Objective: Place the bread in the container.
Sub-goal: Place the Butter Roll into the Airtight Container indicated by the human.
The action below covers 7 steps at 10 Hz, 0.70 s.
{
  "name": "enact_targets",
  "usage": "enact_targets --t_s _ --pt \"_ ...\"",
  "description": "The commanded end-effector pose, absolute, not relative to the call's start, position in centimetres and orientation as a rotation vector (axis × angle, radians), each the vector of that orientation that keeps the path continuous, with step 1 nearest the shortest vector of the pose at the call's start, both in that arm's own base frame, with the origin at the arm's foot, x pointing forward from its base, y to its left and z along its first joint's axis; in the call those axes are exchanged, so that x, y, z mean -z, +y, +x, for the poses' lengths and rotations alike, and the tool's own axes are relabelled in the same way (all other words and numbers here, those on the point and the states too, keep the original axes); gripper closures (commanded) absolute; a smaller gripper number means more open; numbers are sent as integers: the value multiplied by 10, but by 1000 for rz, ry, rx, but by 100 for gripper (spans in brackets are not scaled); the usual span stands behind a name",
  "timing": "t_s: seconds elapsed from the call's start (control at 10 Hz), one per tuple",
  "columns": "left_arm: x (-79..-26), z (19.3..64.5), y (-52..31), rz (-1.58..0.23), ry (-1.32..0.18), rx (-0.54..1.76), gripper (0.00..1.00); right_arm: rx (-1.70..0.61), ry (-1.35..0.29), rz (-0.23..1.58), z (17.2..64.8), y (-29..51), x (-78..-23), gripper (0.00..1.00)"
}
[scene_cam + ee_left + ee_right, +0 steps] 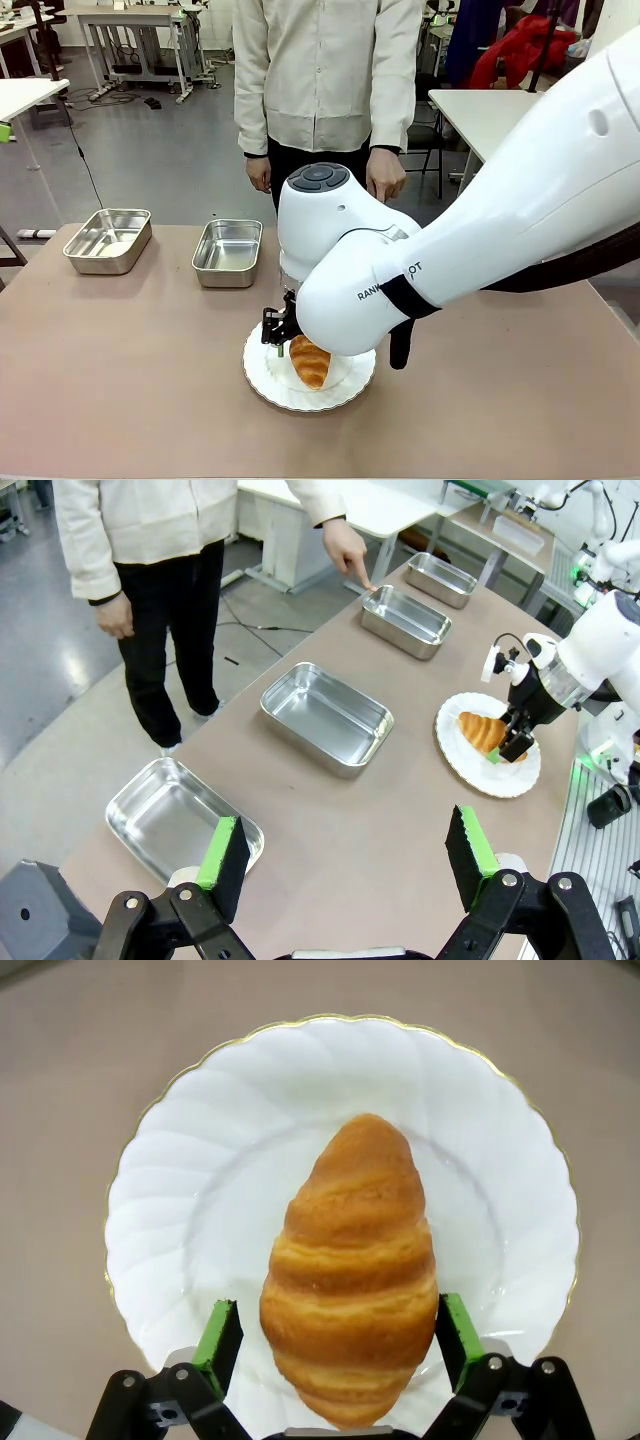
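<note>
Golden-brown bread (pixel 310 362) lies on a white scalloped plate (pixel 262 388) w/ thin gold rim. The plate sits on the tan table (pixel 120 380), approx mid-width, toward robot's side.

R gripper (pixel 283 346) is down at the plate, jaws wide apart, one each side of the bread's thick part. R wrist cam: bread (pixel 350 1270) lies lengthwise btwn the green pads (pixel 222 1328), tapered end pointing away, plate (pixel 190 1160) under it. Pad at pic left has a clear gap to the crust. The other pad sits just beside the crust, can't tell if touching. Nothing clamped; bread flat on plate.

L gripper (pixel 348 855) hangs over the table's end, jaws apart, nothing btwn them. From its cam, four alike shiny steel pans run in a row along the person's edge of the table:
- nearest pan (pixel 185 820)
- second pan (pixel 327 718)
- container (pixel 405 620)
- far pan (pixel 440 578)

Person stands at that side in cream jacket, dark trousers. One hand (pixel 348 552) has its forefinger stretched to the container's far corner, at or just above the rim; can't tell which.

Same cam: plate (pixel 470 775) w/ bread (pixel 480 730) is apart from the pans, on robot's side, approx opposite the gap btwn second pan & container, R gripper (pixel 515 742) on top of it
</note>
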State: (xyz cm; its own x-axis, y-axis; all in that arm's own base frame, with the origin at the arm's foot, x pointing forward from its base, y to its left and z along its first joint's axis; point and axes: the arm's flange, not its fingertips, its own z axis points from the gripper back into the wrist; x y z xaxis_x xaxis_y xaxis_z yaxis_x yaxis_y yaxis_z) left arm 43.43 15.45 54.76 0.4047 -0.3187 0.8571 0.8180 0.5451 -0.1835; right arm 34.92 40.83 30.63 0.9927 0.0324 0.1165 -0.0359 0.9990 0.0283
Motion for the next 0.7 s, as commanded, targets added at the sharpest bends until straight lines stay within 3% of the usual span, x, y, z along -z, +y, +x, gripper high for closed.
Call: enact_targets --t_s 0.0,0.2,0.3,0.4,0.5,0.6 --pt "-548 433 156 -670 -890 803 0 5 -136 12 352 418 -300 0" --pt "-548 433 156 -670 -890 803 0 3 -128 22 354 417 -299 0" --pt "-548 433 156 -670 -890 803 0 1 -117 26 353 417 -300 20" --pt "-548 433 156 -670 -890 803 0 2 -117 23 353 416 -301 20" --pt "-548 433 156 -670 -890 803 0 -1 -114 22 354 416 -302 40" --pt "-548 433 156 -670 -890 803 0 15 -124 24 355 417 -302 25"
